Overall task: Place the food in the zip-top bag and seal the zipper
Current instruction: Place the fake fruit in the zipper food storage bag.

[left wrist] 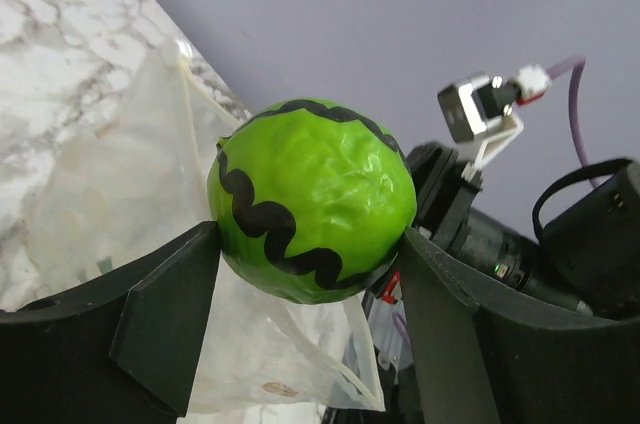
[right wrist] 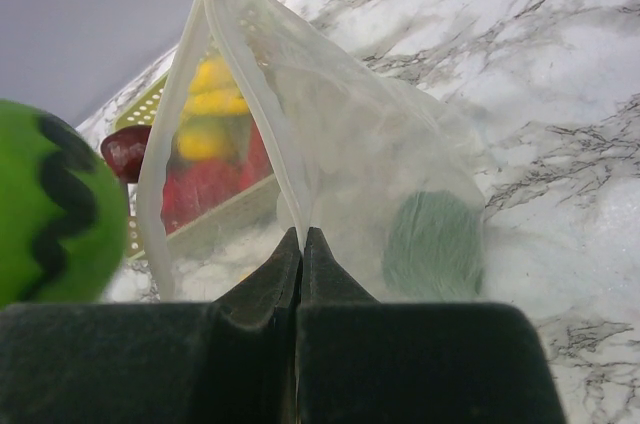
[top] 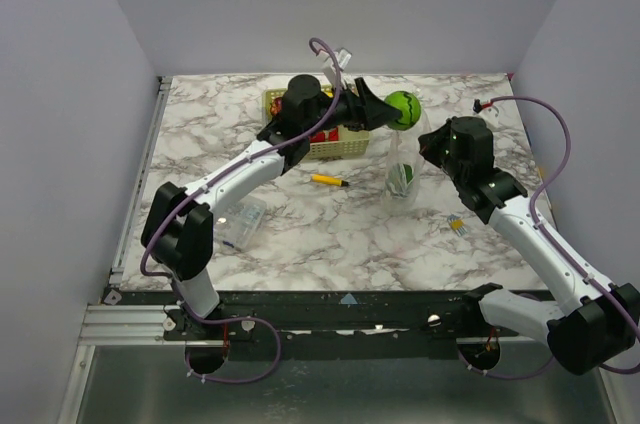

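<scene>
Your left gripper [left wrist: 305, 244] grips the green toy fruit [top: 404, 110] just beside the zip-top bag [right wrist: 380, 144], whose rim your right gripper [right wrist: 302, 244] pinches.

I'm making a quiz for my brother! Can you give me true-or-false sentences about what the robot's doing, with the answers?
1. The left claw holds a green striped ball. True.
2. The right claw is open and empty. False: the right claw pinches the clear bag by its edge.
3. The clear bag is empty. False: a green piece lies inside.
4. The basket holds red and yellow food. True.
</scene>
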